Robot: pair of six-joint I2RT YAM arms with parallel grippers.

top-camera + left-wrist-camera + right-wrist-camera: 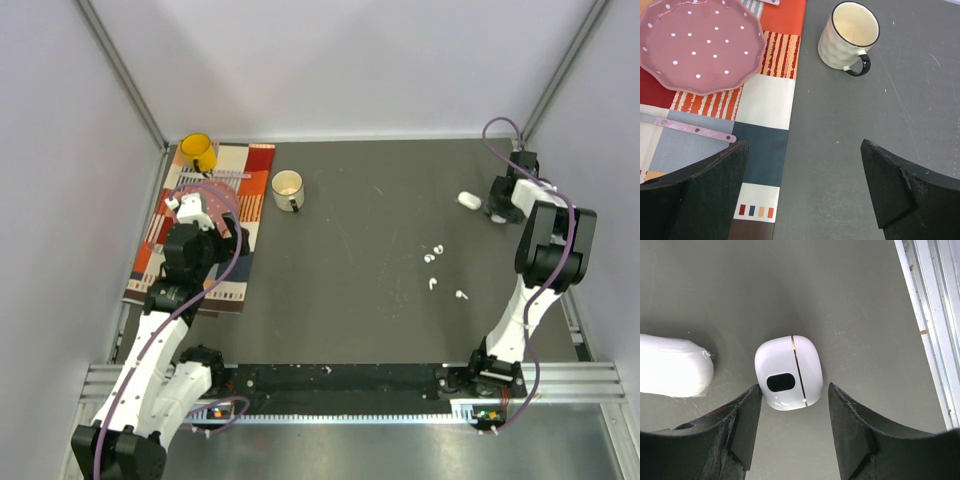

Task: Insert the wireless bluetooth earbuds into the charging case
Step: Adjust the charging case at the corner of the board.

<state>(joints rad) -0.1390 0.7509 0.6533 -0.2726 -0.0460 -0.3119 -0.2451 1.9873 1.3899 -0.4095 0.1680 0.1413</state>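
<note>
cloth (765,145) and mug (848,35) lie before the left hand (802,170), which is spread wide and empty, likely parked clear of the work. earbuds (430,258) lie scattered mid-worktop (340,300), well apart from the charging case (788,371). right hand (794,405) straddles that closed case, fingers parted either side, apparently ready to grip it.

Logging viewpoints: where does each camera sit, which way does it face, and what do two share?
Top external: above and behind the bases, looking down on the table; both arms show.
Left wrist: on that arm, looking down at the cream mug and pink plate; open left gripper shows.
Right wrist: on that arm, looking down at the white case; open right gripper shows.
Shared: top external also sees the cream mug.
</note>
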